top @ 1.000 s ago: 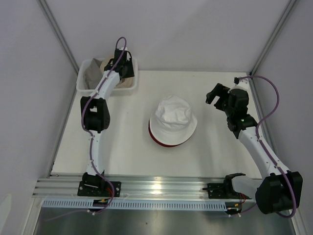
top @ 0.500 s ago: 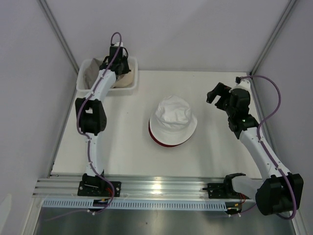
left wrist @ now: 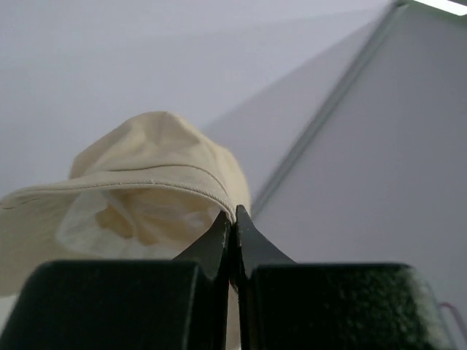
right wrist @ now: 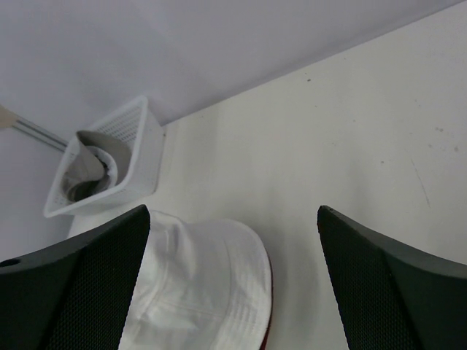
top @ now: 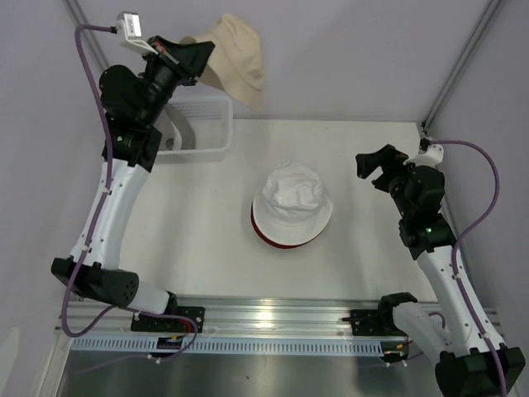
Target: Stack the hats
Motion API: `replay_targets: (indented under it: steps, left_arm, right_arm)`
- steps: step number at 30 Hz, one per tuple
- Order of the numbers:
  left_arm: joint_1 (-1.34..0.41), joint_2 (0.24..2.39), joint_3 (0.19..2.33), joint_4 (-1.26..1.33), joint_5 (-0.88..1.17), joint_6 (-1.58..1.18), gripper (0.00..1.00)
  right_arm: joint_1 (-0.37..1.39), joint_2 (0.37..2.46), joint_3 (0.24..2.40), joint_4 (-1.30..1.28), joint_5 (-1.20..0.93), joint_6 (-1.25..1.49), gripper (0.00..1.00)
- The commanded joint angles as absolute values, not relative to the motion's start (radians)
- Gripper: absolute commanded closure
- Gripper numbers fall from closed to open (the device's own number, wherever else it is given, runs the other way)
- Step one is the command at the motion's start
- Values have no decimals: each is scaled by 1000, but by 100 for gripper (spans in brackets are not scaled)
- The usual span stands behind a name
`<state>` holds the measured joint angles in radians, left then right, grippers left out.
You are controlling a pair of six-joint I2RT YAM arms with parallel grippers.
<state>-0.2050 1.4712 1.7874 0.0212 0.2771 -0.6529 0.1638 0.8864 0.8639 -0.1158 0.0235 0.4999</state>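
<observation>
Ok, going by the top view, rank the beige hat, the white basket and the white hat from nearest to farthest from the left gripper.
1. Beige hat: pinched by its brim in the left gripper, held up at the far left.
2. White basket: under that gripper, at the table's far left corner.
3. White hat: mid-table, sitting on the dark red hat.

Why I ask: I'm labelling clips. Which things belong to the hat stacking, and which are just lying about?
Job: beige hat in the left gripper, white hat, red hat under it, grey hat.
Lying about: basket, holding the grey hat.
</observation>
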Motion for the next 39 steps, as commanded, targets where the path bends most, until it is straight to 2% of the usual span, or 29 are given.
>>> replay_targets:
  steps: [1,5,9,14,19,22,30,39]
  left_arm:
    - [-303,1482,1683,259,325,-856,99]
    - [-445,1488,1648,382,239,-892,99]
    - [-578,1555,1611,520,213,-948,99]
    - [-701,1643,1631,646,155,-901,99]
    - [-742,1723,1612,810,221,-910,99]
    - [-746,1720,1508,896,293,-894,99]
    - [-742,1394,1062,835,200,-709,99]
    - [-742,1123,841,683,88,-686,99]
  right_arm:
    - [158,819,844,-94,-23,593,1]
    - [158,758,819,-118,-57,686,0]
    - [160,690,799,-212,36,799,1]
    - [158,534,652,-138,61,1006,1]
    - [158,440,649,-195,126,986,1]
    - [158,419,678,-281,172,940,1]
    - [158,423,650,-298,175,911,1]
    - [158,512,634,-232,74,882,1]
